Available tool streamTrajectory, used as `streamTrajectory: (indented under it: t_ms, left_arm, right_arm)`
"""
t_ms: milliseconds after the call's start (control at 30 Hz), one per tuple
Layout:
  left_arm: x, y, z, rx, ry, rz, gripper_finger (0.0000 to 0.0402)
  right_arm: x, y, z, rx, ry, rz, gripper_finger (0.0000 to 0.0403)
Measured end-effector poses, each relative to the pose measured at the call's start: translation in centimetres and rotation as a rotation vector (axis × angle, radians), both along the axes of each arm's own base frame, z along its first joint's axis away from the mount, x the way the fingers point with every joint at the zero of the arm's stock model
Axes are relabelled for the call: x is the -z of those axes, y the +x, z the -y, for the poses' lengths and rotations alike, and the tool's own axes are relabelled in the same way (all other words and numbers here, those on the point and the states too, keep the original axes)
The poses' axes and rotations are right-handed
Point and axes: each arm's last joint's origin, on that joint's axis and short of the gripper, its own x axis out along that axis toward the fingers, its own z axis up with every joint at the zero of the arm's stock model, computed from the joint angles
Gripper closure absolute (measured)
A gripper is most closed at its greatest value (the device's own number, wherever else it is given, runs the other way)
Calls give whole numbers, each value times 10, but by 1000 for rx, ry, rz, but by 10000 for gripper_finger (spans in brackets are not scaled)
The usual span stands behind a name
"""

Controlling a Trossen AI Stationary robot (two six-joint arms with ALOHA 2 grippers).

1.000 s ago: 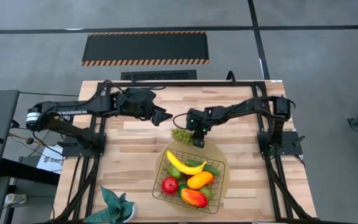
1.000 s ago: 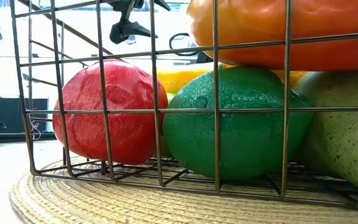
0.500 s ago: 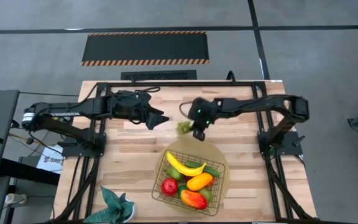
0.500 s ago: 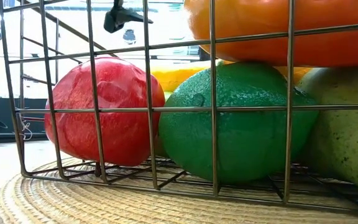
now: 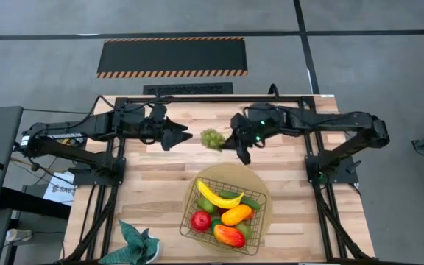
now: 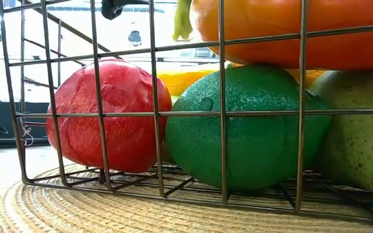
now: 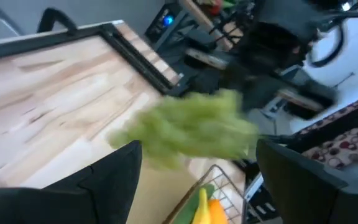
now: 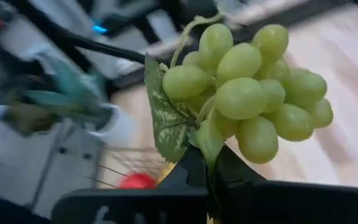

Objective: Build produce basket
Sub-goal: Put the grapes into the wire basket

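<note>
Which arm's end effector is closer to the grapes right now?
Right. The right end effector grips the grapes by the stem; the left end effector faces them, open, just apart.

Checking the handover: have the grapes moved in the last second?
Yes. The grapes, held in the right tool, have gone from the basket mat's far edge further toward the table's far side, near the left tool.

Some text can be read on the white sheet at the table's left side.
</note>
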Motion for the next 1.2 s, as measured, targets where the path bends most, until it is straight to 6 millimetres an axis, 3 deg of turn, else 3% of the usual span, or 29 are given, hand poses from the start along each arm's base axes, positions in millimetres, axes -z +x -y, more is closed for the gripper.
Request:
streamTrajectory:
  t_ms: [233,400,700,900,1200]
  left_arm:
    - [-8,-11,3,30,-3,37,100]
    - [-10,-18,9,55,4,39,100]
    - [-12,-22,17,89,6,46,100]
    - [-11,-22,18,93,5,31,100]
    - [-7,-23,18,85,6,-6,100]
  right_arm:
    - [-48,-3,-59,-147,16,125,402]
    - [-47,-10,-99,-170,0,99,402]
    - [-9,-22,-146,-104,-39,-56,401]
    - [38,0,-163,-109,-43,-171,398]
    - [94,44,-179,-325,-1,-237,392]
